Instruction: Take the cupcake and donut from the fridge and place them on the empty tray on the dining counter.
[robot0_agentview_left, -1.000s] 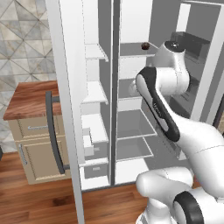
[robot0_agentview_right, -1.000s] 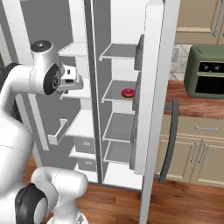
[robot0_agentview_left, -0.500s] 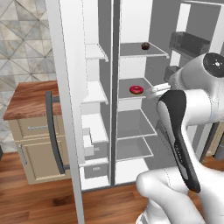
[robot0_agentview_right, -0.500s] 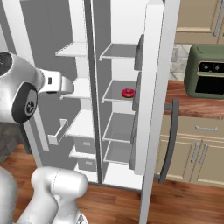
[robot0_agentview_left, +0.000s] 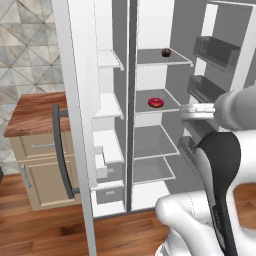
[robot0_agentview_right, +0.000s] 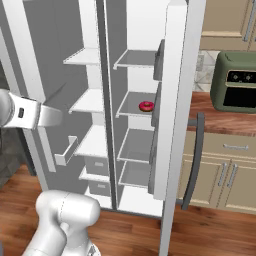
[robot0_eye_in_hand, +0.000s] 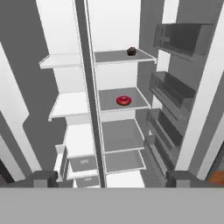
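The fridge (robot0_agentview_left: 75, 75) stands with both doors swung wide, white shelves showing. The cupcake (robot0_agentview_left: 166, 52) is a small dark cake on an upper right-hand shelf, also seen at the top of the hand view as the cupcake (robot0_eye_in_hand: 131, 51). One shelf lower lies the pink-red donut (robot0_agentview_left: 155, 103), the donut (robot0_agentview_right: 146, 106), the donut (robot0_eye_in_hand: 124, 100). My gripper (robot0_agentview_left: 192, 111) hovers in front of the shelves, level with the donut and well short of it, open and empty. In the hand view the gripper (robot0_eye_in_hand: 113, 178) has its tips far apart. The tray and dining counter are out of view.
A wood-topped beige cabinet (robot0_agentview_left: 35, 115) stands left of the fridge. On the right a green toaster oven (robot0_agentview_right: 234, 82) sits on a wooden counter above beige cabinets (robot0_agentview_right: 225, 170). The open doors with dark handles (robot0_agentview_right: 192, 160) flank the arm; door bins (robot0_eye_in_hand: 175, 94) line the right door.
The gripper went from nearly shut to wide open. The hand sank a little, staying at about the donut shelf's level, and drew back. Cupcake and donut stayed put.
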